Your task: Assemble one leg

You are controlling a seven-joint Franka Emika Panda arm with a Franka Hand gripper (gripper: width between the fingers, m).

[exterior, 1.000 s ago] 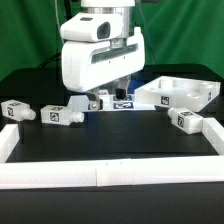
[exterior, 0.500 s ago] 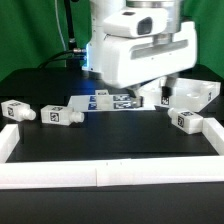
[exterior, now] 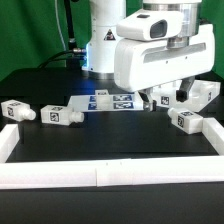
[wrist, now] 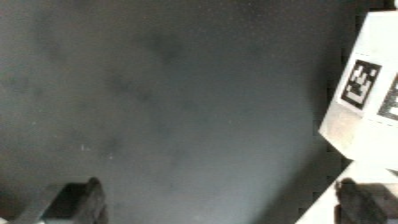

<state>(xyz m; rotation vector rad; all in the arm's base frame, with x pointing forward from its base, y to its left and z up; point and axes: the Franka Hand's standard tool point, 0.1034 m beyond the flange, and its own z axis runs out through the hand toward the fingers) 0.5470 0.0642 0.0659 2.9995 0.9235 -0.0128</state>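
Three legs lie on the black table: two at the exterior view's left (exterior: 14, 110) (exterior: 62, 116) and one at the right (exterior: 187, 121). Each is a short white block with square tags. My gripper (exterior: 162, 98) hangs open and empty over the table, just above and to the left of the right-hand leg and in front of the white tray-like piece (exterior: 205, 92). In the wrist view the gripper (wrist: 221, 205) is open over bare dark table, with both fingertips (wrist: 75, 200) in sight. A white tagged part (wrist: 365, 95) lies beside one finger; I cannot tell which part it is.
The marker board (exterior: 105, 101) lies flat at the middle back. A low white wall (exterior: 100, 176) runs along the front and up both sides of the table. The arm's white body hides part of the tray-like piece.
The arm has swung from over the marker board toward the exterior view's right, ending in front of the tray-like piece. The gripper stays open and empty. No part has moved.
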